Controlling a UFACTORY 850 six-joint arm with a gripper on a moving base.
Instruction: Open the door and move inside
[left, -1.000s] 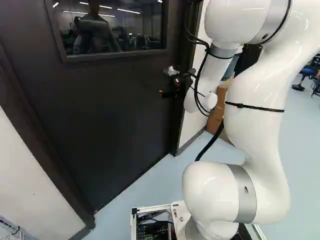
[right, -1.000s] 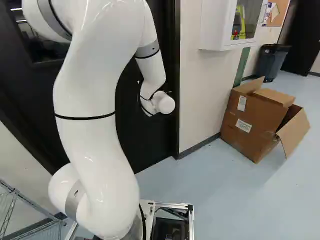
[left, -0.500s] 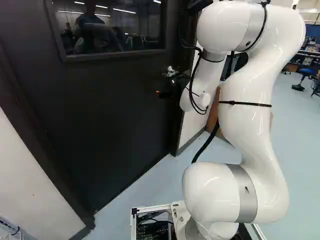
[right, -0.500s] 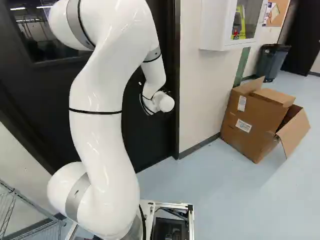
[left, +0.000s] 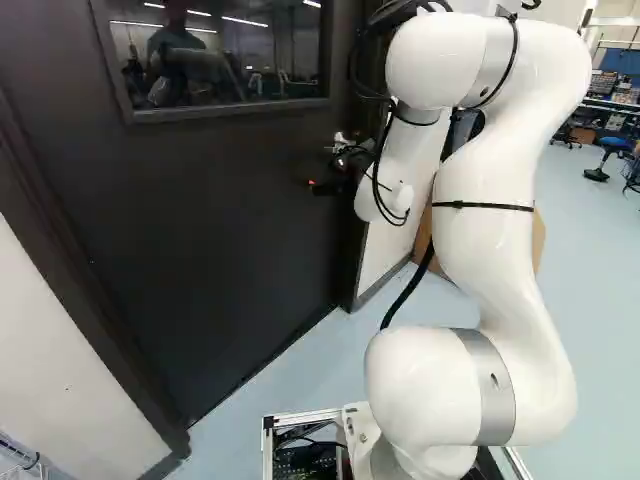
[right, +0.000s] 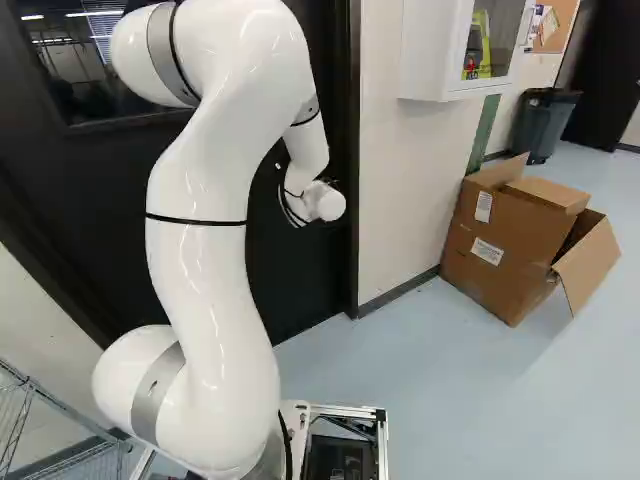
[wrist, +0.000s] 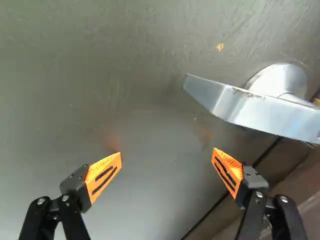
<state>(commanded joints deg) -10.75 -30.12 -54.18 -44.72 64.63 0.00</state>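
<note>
The dark door (left: 200, 230) with a window in its upper part stands shut in its frame in the left base view. My gripper (left: 322, 186) is just below and to the left of the silver lever handle (left: 341, 145) there. In the wrist view the gripper (wrist: 167, 153) is open, its orange pads wide apart with nothing between them. The lever handle (wrist: 265, 112) lies ahead of the fingers, off toward one side, its free end reaching over the gap; no finger visibly touches it. The door surface (wrist: 145, 100) fills most of what lies ahead. My arm hides the gripper in the right base view.
Right of the door frame are a pale wall (right: 400, 190) and a white wall cabinet (right: 450, 50). An open cardboard box (right: 510, 240) stands on the floor by that wall, with a dark bin (right: 545, 122) farther back. A wire rack (right: 60, 430) is at near left.
My arm has shifted left in the left base view, its upper joints swinging most, and the gripper has moved slightly left. The base and the door have stayed put.
</note>
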